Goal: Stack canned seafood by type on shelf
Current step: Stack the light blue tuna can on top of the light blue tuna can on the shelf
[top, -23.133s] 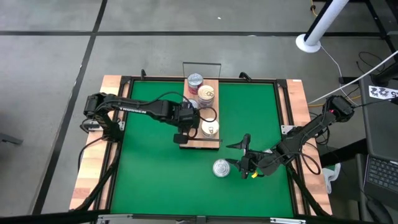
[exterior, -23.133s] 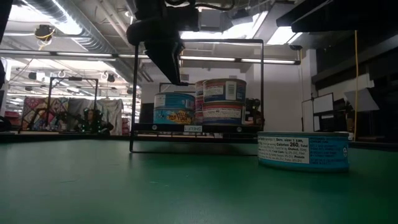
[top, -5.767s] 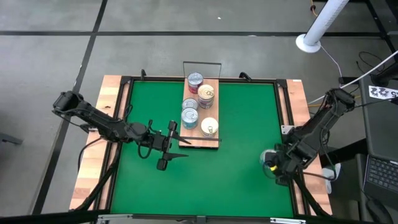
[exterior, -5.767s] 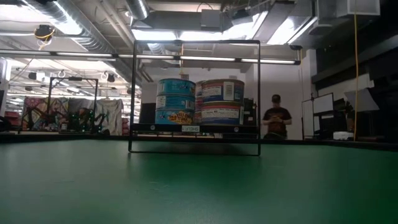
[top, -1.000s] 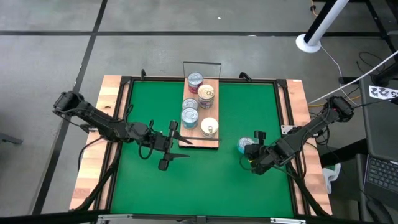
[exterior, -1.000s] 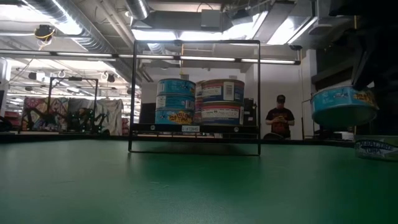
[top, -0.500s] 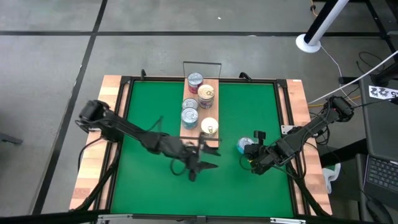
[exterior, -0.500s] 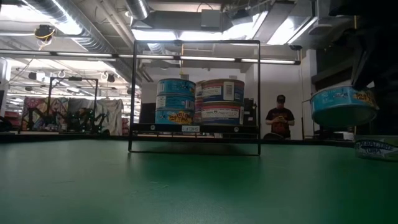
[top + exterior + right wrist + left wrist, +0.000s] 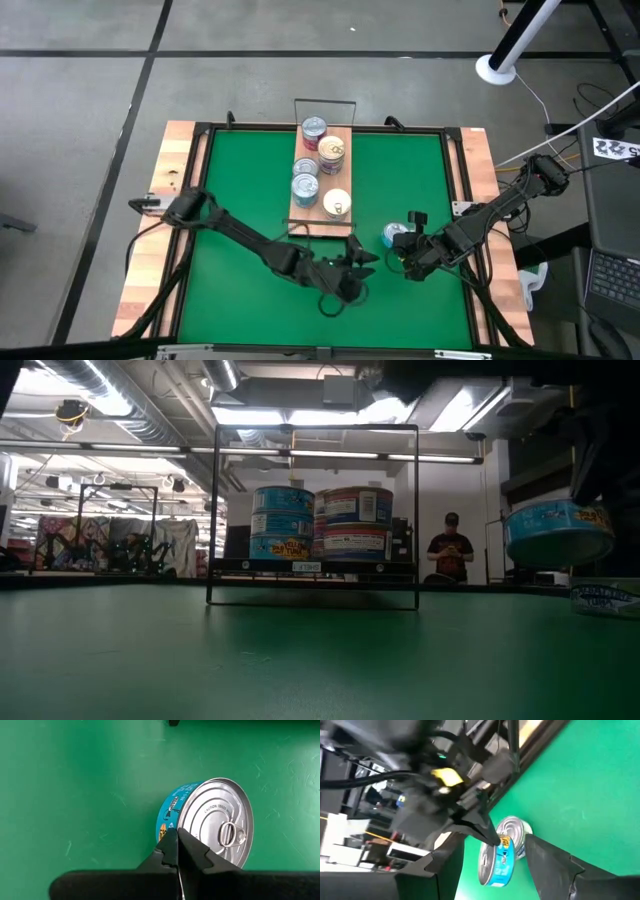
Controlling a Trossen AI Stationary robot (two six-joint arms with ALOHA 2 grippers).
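My right claw is clenched on a blue tin, gripped thin at its rim; it could tip free; my left claw gapes nearby

A grey concrete floor crossed by dark seam lines surrounds the table, whose light wood edges frame a green mat. A white pole stands on a round base. Across the room, long ceiling lights glow, and a person stands by a pale wall
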